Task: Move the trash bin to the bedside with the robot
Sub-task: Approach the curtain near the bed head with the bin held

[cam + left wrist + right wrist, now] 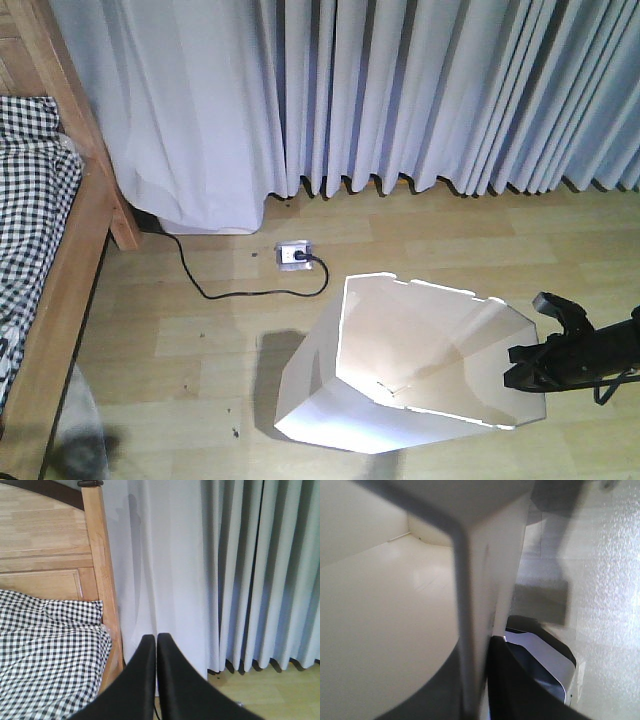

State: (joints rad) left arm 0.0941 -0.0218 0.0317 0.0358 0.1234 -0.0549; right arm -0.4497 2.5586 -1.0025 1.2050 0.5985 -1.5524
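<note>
Along the left edge of the front view runs the bed point(75, 250), its light-brown wooden frame carrying black-and-white checked bedding point(35, 180), and that is the side you have to travel toward. Between it and your load lies a stretch of wood floor point(180, 340), so the trash bin point(400, 340) is well apart from the bedside, standing low and right of centre with its cream inside turned up toward the camera and its body apparently leaning. Your right gripper point(525, 365) sits on the bin's right rim, the side away from the bed; the right wrist view shows the bin wall pinched between its fingers, so it is clamped on the bin and any move leftward pushes the bin ahead of the arm. Your left gripper point(156, 645) is nearer the bed, looking at the headboard, its fingers pressed together around nothing. Mind the black power cable point(230, 290) trailing from the floor socket point(293, 255), which I judge lies close to the bin's path.
</note>
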